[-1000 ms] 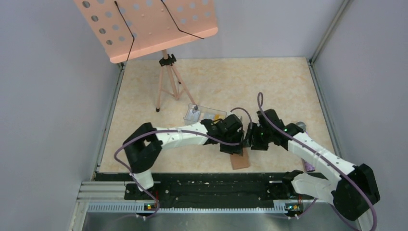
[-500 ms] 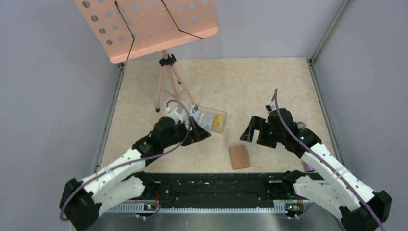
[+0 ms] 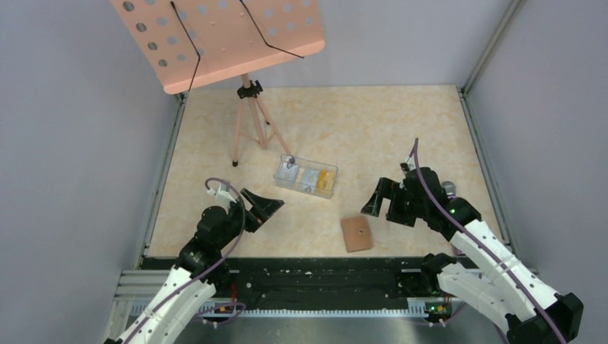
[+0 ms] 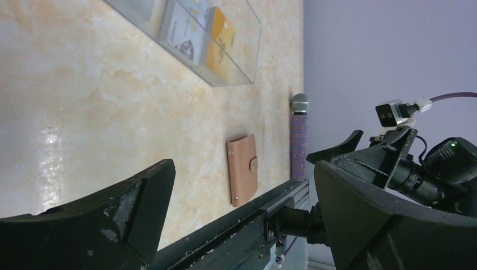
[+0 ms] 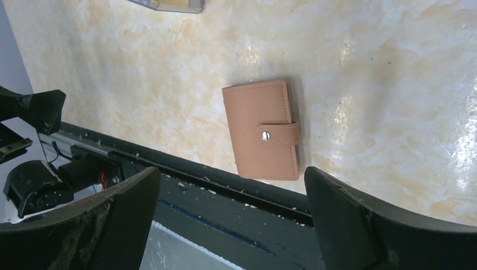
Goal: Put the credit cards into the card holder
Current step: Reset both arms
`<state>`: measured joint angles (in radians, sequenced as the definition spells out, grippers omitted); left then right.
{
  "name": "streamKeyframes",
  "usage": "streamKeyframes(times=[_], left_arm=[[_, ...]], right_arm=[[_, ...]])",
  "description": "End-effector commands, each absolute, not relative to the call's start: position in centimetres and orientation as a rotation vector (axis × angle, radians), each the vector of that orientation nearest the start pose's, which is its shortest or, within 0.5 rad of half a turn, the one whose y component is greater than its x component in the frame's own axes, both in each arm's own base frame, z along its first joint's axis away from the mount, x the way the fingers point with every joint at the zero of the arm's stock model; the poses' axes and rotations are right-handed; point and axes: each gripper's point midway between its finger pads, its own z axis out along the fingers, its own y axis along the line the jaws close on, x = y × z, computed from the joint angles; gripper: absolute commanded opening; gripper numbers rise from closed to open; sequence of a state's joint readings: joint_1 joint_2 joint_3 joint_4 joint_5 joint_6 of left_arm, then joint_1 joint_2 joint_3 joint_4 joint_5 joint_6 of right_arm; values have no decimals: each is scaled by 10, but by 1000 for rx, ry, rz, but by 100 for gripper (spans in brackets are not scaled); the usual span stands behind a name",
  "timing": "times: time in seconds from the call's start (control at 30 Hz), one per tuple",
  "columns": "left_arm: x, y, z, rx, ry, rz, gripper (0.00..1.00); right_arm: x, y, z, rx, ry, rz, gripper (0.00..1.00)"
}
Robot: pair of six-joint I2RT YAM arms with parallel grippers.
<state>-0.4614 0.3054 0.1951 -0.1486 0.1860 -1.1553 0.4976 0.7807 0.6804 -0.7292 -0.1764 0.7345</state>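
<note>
- We see the left gripper point(image 3: 267, 208) with its jaws apart and empty, over the table point(image 3: 401, 136).
- The right gripper point(image 3: 378, 208) gapes wide too and holds nothing.
- The holder point(image 3: 356, 234) lies flat and snapped closed by the table's near edge, at 8 o'clock from the right gripper.
- The cards point(image 3: 319, 179) sit in a clear box point(image 4: 225, 79) at 11 o'clock from the holder.

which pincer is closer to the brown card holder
Right. The right pincer sits just beyond the card holder, slightly to its right; the left pincer is well off to its left.
</note>
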Motion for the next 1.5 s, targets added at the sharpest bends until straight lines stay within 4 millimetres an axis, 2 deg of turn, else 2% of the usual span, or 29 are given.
streamKeyframes(times=[0.0,0.13,0.27,0.37,0.47,0.53,0.73,0.87,1.0,1.1,1.17,1.23,1.27,1.33,1.47], left_arm=[[195,-161,150,-548,1986,-1131,99],[204,-142,147,-396,2111,-835,99],[223,-132,146,-218,2231,-580,99],[245,-115,144,-154,2286,-354,99],[266,-98,137,-114,2267,-180,99],[282,-84,135,-121,2219,-111,99],[315,-29,113,-231,2087,-15,99],[339,-4,113,-188,2000,68,99],[362,11,110,-137,1900,135,99],[375,21,110,-155,1818,156,99],[382,26,114,-178,1772,164,99],[388,29,122,-167,1691,153,99],[389,32,115,-186,1696,145,99],[384,45,111,-223,1630,132,99],[383,48,105,-244,1687,137,99]], right_arm=[[181,152,139,230,2495,701,99],[201,139,138,281,2465,573,99],[229,121,143,289,2384,410,99],[255,95,147,279,2277,214,99],[278,64,140,280,2176,32,99],[290,49,130,276,2141,-15,99],[315,7,100,270,1996,-191,97],[326,-12,100,275,1814,-242,99],[345,-20,103,285,1756,-227,99],[357,-25,114,255,1689,-232,99],[359,-28,120,247,1622,-184,99],[354,-38,114,286,1554,-145,99],[352,-38,115,266,1527,-138,99],[359,-28,104,206,1618,-111,97],[360,-29,103,208,1615,-114,99]])
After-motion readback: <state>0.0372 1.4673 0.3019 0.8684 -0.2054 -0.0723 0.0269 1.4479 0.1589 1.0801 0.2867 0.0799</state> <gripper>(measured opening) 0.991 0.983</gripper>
